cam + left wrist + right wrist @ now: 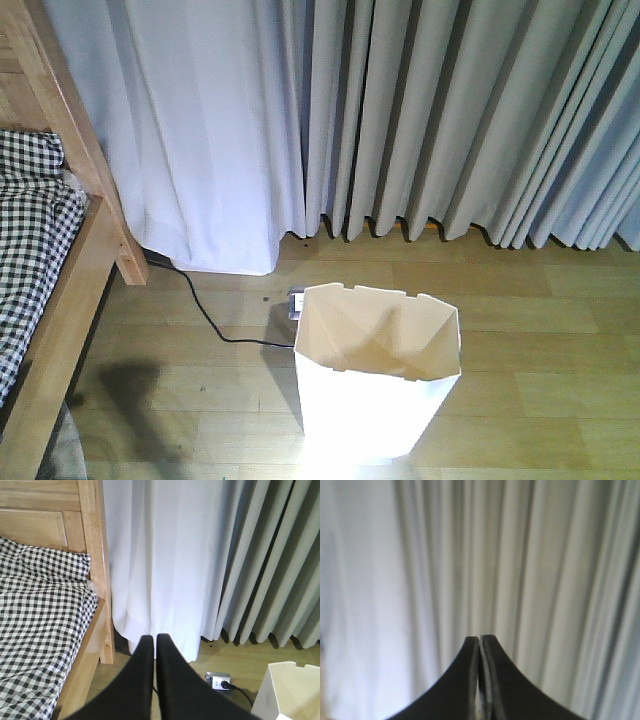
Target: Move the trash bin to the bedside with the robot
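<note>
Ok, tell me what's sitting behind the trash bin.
Behind the trash bin a power strip with a black cable lies on the floor, then grey curtains. The bin hides most of the strip.

Trash bin (375, 385) stands right of the bed (60, 290) (before curtains (450, 110)).

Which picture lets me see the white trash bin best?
The front-facing view: the whole trash bin stands on the floor, open top visible. The left wrist view catches only a corner; the right wrist view shows only curtains.
</note>
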